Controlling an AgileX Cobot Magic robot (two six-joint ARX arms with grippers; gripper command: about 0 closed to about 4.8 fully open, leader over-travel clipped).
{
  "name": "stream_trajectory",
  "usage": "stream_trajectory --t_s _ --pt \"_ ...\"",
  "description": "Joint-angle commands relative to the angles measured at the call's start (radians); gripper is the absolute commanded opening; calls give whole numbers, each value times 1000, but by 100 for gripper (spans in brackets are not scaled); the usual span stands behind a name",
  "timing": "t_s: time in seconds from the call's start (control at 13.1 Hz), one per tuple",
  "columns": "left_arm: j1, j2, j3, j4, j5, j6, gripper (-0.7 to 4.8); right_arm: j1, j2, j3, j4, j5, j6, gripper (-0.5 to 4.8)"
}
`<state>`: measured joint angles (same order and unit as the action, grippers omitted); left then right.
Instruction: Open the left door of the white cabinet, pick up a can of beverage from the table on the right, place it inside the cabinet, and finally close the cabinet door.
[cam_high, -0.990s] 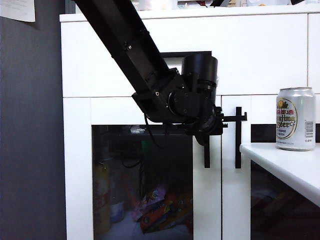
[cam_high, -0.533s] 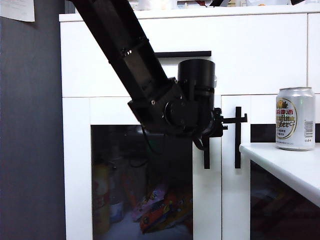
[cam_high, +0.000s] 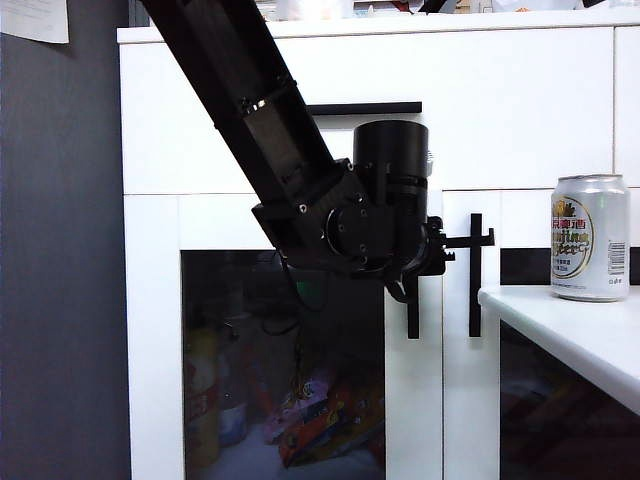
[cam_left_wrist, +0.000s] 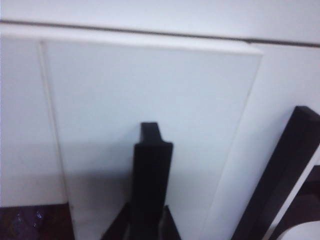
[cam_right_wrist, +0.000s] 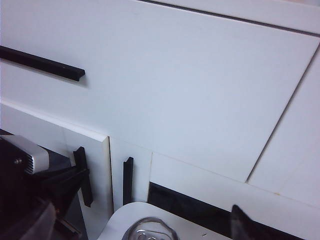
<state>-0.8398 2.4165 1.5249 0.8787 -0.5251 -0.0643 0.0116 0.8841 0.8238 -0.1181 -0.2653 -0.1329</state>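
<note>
The left gripper is clamping shut on the black bar handle that runs down the right edge of the left door; in the left wrist view its fingers are pinching that handle tightly against the white frame. The door's top edge is standing slightly proud of the white cabinet (the right wrist view shows this small gap best), so the door is sitting just ajar. Behind its dark glass, colourful packets and bottles are showing dimly. The can of beverage is standing upright on the table at the right, near the table's front corner and well apart from the left gripper. The right gripper is hanging above the can with its jaws spread wide and holding nothing; both dark fingertips are showing.
</note>
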Motion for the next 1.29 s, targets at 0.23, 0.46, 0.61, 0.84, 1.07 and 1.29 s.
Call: stream_trajectory --t_s 0.23,0.46,0.61,0.84,1.07,1.29 --pt "-33 -60 12 -78 17 -21 -5 0 -4 4 19 -6 5 479" --pt "-49 -72 2 -94 17 -21 -5 0 -4 4 18 -6 5 479" --pt "-55 -72 -23 -86 16 -21 -5 0 -4 3 18 -6 5 479" --pt "-56 -72 -56 -100 26 -21 -5 0 -5 3 15 -6 6 479" --pt "-63 -92 -108 -114 32 -21 -5 0 -5 3 6 -5 5 479" --pt "-69 -121 -146 -130 32 -21 -5 0 -5 3 8 -6 5 479"
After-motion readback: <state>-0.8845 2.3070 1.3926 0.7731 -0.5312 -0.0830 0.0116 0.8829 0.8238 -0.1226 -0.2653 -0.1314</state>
